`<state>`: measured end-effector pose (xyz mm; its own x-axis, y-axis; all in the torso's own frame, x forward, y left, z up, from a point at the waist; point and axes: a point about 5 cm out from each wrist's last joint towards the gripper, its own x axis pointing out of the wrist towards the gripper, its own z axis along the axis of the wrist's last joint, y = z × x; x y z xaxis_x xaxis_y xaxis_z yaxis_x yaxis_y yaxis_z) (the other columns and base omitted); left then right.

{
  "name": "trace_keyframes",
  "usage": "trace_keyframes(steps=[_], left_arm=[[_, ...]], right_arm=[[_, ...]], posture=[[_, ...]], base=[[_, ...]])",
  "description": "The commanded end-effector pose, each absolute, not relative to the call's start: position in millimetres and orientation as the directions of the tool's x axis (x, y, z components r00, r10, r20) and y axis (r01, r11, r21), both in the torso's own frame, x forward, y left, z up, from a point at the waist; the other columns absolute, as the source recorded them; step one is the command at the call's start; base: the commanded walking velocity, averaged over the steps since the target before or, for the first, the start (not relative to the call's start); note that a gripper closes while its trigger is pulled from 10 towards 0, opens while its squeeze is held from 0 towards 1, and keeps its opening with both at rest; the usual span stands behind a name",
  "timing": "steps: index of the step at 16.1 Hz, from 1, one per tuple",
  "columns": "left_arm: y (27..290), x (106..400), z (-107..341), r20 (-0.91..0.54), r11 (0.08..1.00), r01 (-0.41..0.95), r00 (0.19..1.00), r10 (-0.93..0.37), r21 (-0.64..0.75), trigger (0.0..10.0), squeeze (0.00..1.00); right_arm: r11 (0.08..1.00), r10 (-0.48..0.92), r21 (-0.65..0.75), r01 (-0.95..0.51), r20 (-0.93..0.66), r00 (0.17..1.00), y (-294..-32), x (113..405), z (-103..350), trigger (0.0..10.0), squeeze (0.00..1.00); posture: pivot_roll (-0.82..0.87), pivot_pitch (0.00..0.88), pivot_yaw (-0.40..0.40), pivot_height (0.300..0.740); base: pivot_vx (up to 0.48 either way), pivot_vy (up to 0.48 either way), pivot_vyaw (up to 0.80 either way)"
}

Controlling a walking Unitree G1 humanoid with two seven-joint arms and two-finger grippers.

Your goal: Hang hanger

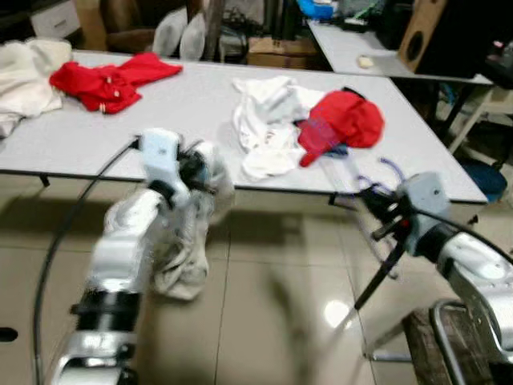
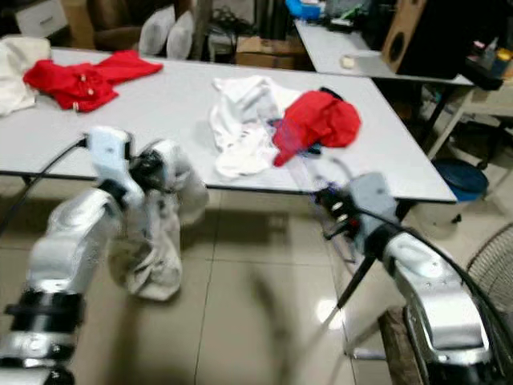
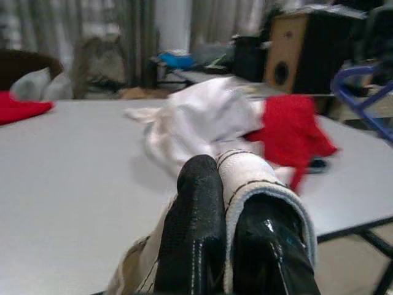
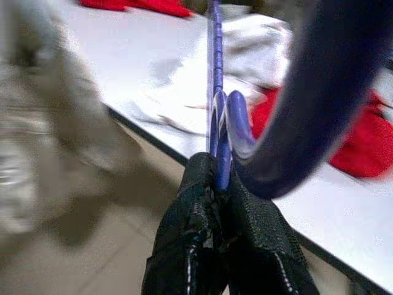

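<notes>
Gripping a blue hanger (image 4: 216,117) by its neck, the right gripper (image 4: 216,187) has both black fingers pinched tight on the plastic, just off the near edge of the grey table (image 1: 184,120), over the tiled floor (image 1: 264,305). In the right wrist view the hanger's straight part runs directly away from the fingertips toward the table, and its thick curved hook (image 4: 319,104) arches round close to the camera. From the head views the hanger is smeared by motion blur: a thin, pale blue shape rising from the gripper up toward the red garment (image 1: 343,120), its hook (image 1: 390,170) curling just above the wrist. It looks glossy, slim and dark blue.

The left gripper (image 3: 228,203) is clamped on a whitish garment (image 1: 186,241), a fold of which is wedged between the two fingers; the cloth hangs below the table's edge in front of the left arm.

On the table lie the red garment beside a crumpled white one (image 1: 268,124), another red piece (image 1: 112,80) farther back on the left, and cream cloth (image 1: 24,76) at the far left edge.
</notes>
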<state>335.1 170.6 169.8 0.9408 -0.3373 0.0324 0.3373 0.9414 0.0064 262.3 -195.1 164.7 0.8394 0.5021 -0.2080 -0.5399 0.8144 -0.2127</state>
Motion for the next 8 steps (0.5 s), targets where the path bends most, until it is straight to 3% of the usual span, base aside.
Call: trace_keyframes(steps=[1,3,8], left_arm=[[152.9,340.6,190.3,0.108,0.914,0.406,0.908,-0.405,0.010,10.0,0.00],[148.2,352.8,199.8,0.130,0.908,0.419,0.900,-0.417,0.017,10.0,0.00],[139.1,374.6,238.9,0.207,0.878,0.475,0.855,-0.476,0.058,10.0,0.00]], right_arm=[[0.777,0.539,-0.216,-0.591,-0.258,0.802,-198.8,254.5,166.6,10.0,0.00],[0.674,0.613,-0.207,-0.709,-0.378,0.694,-200.5,239.2,164.2,10.0,0.00],[0.556,0.663,-0.167,-0.814,-0.502,0.555,-212.9,222.3,178.0,10.0,0.00]], posture=[[-0.18,0.000,-0.040,0.740],[-0.18,0.000,-0.046,0.740],[-0.17,0.000,-0.045,0.740]], base=[[0.386,0.000,0.00],[0.394,0.000,0.00],[0.395,0.000,0.00]])
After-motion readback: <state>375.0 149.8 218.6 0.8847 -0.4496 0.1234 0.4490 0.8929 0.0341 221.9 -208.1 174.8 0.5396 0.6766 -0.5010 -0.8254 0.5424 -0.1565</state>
